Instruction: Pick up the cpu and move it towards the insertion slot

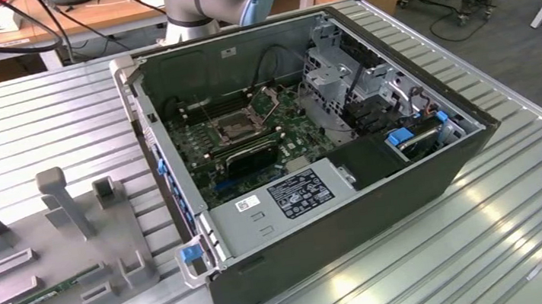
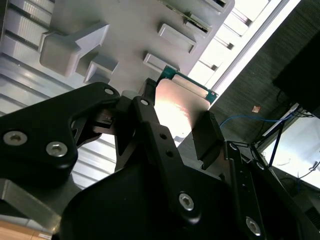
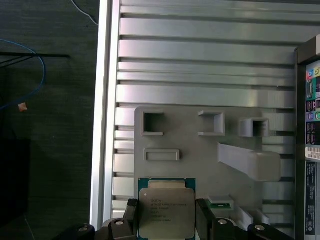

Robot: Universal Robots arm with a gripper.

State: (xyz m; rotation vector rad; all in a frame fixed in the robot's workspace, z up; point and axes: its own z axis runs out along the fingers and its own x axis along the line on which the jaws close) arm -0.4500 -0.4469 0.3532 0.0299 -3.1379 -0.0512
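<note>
Claw [image 3: 167, 216] clamped on the cpu [image 3: 167, 200], over the grey fixture plate [image 3: 200, 150]

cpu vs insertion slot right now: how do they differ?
1. Look: the cpu has a silvery metal top with a green rim. The insertion slot has a dark centre inside a metal frame.
2. Place: the cpu sits between the fingers of the gripper, over the grey fixture. The insertion slot is fixed on the board inside the open case.
Shared: both are square.
</note>
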